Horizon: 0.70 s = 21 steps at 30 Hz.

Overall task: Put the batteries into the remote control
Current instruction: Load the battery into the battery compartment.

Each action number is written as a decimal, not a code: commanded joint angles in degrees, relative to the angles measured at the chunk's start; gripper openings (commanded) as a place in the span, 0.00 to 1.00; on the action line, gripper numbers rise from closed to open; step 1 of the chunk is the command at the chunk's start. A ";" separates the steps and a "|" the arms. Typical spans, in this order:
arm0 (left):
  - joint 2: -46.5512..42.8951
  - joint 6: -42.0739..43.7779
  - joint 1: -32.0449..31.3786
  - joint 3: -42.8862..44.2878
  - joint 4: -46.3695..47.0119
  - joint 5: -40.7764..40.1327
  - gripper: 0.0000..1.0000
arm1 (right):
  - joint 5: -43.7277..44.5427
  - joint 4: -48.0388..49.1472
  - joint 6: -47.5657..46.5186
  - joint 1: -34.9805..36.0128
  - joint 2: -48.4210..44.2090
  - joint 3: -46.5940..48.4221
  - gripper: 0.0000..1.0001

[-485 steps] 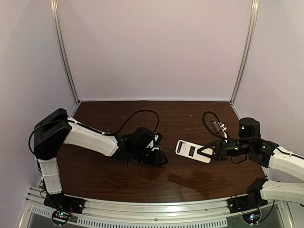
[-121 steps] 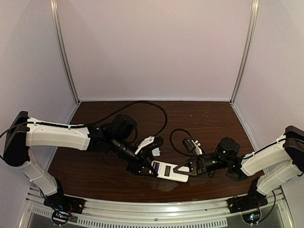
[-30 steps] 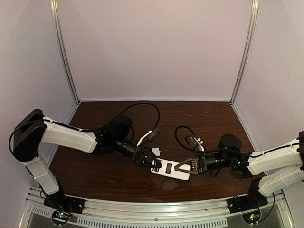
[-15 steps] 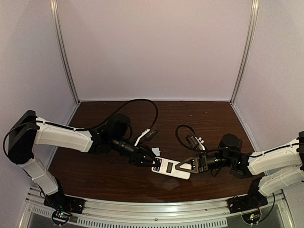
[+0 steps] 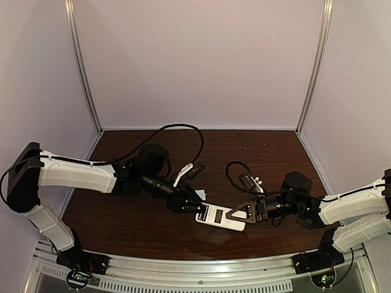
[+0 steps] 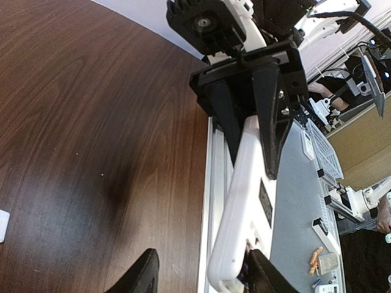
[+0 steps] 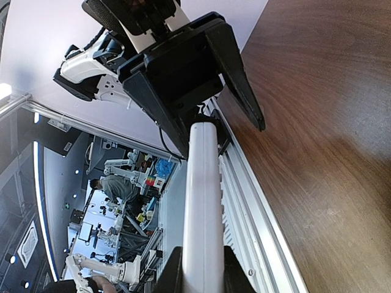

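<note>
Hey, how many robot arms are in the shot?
2. The left arm reaches in from the left to one end of the remote; the right arm comes from the right and holds the other end.

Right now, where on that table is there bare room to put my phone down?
Bare wood: the far side of the table by the back wall, and the strip between the left arm and front rail. Crowded: the middle, where left end effector and right end effector meet at the remote control.
</note>
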 commanded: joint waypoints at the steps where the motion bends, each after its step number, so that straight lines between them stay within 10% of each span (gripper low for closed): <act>1: 1.23 3.09 -0.47 1.60 -4.07 -2.20 0.54 | -2.97 3.95 -1.57 0.29 -2.59 1.39 0.00; 13: 3.69 4.36 -2.92 2.82 -5.32 1.37 0.59 | -2.91 2.67 -2.32 0.24 -2.95 1.75 0.00; 21: 4.26 2.45 -2.95 3.81 -6.11 -2.57 0.36 | -3.71 0.68 -3.65 0.24 -3.39 2.22 0.00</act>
